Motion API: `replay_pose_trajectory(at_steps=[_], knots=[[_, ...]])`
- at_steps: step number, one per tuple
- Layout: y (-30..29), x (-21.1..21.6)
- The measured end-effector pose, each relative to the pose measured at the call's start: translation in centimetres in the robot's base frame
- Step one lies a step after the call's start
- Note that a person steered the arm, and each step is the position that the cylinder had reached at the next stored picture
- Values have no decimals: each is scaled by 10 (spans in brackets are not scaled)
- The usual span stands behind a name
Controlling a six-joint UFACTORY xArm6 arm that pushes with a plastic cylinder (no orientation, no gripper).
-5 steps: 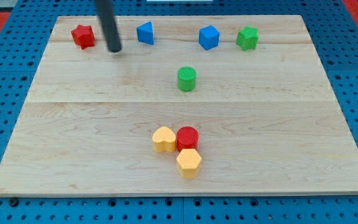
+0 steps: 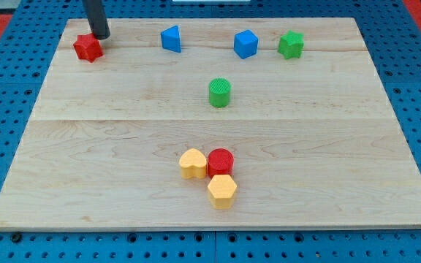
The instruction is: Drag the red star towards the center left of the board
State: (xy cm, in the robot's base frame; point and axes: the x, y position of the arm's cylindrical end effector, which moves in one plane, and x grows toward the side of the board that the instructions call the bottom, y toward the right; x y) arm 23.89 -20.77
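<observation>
The red star (image 2: 87, 47) lies near the board's top left corner. My tip (image 2: 101, 36) stands just above and to the right of it, touching or almost touching its upper right point. The dark rod rises from there out of the view's top. The wooden board (image 2: 123, 146) fills most of the view.
A blue triangular block (image 2: 170, 38), a blue cube-like block (image 2: 245, 44) and a green star (image 2: 291, 44) lie along the top. A green cylinder (image 2: 220, 93) sits near the middle. A yellow heart (image 2: 192, 164), a red cylinder (image 2: 221, 161) and a yellow hexagon (image 2: 222, 191) cluster at the bottom centre.
My tip has moved left and up, from right of the red star to its upper right. The red star has shifted left and slightly down.
</observation>
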Motion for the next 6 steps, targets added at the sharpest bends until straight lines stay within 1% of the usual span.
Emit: replay_pose_trajectory(at_steps=[1, 2, 3, 4, 5, 6], knots=[[-11, 12], [-41, 23], [-25, 44], [15, 80], [-24, 88], [-8, 66]])
